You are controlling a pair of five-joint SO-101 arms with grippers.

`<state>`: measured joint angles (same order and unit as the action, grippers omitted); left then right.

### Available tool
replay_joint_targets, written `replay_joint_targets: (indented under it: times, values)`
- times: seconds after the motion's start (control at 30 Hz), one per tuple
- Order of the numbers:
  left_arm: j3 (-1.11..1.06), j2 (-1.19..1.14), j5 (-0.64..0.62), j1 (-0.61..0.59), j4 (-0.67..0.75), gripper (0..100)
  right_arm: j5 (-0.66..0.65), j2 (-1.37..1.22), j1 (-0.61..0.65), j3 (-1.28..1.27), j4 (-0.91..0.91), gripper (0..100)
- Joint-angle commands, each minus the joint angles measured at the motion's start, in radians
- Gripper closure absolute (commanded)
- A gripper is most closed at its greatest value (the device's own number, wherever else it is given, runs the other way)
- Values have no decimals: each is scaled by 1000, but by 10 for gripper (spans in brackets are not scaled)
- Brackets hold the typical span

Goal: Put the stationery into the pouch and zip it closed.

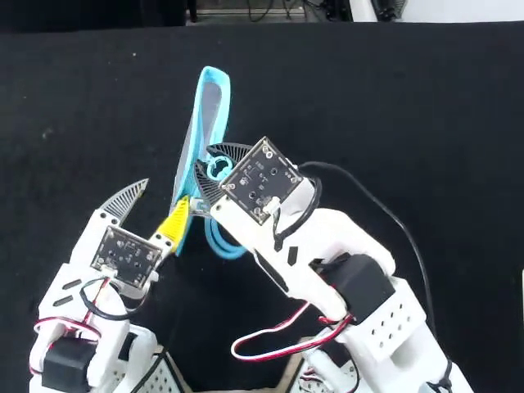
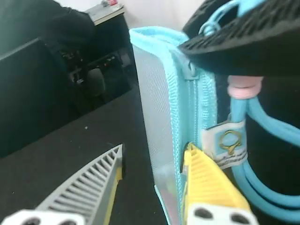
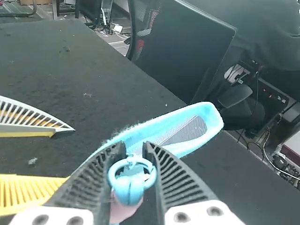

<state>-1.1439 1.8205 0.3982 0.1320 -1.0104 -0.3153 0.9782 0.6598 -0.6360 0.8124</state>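
A light blue mesh pouch (image 1: 203, 123) is held up in the air over the middle of the black table. My right gripper (image 1: 214, 168), with black fingers, is shut on the blue ring pull (image 3: 131, 176) at the pouch's near end. A blue cord loop (image 1: 221, 241) hangs below it. My left gripper (image 1: 164, 195) is open at the pouch's near end. Its yellow finger (image 2: 206, 187) touches the zip edge of the pouch (image 2: 154, 103), and its grey finger (image 2: 89, 187) stands apart on the mesh side. The zip teeth (image 2: 180, 108) look joined where they show.
Black cloth (image 1: 393, 106) covers the table to its far edge (image 1: 327, 24), with floor and cables beyond. Both arm bodies crowd the near side. A dark screen (image 3: 187, 51) and a chair stand off the table.
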Motion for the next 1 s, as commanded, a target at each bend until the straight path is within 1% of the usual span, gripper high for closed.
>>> replay_joint_targets:
  times: [0.0, 0.37, 0.5, 0.6, 0.7, 0.8, 0.9, 0.97]
  values:
    - [35, 2, 11, -27, 0, 794, -8, 15, -18, 67, 3, 987]
    - [44, 2, 11, -33, -14, 790, -8, 10, -18, 59, 3, 987]
    - [117, 0, 11, -33, -98, 789, -9, 8, -17, 38, 2, 987]
    - [143, -2, 11, -35, -112, 789, -71, 13, -17, 28, 3, 987]
    - [111, -5, 44, -58, -78, 789, -118, 15, -17, 28, 14, 987]
    - [38, -3, 61, -102, 14, 789, -138, 15, -9, 35, 48, 987]
    - [-25, -3, 61, -125, 103, 789, -181, 15, 31, 33, 66, 987]
    - [-42, -2, 60, -125, 123, 789, -203, 15, 61, 33, 75, 987]
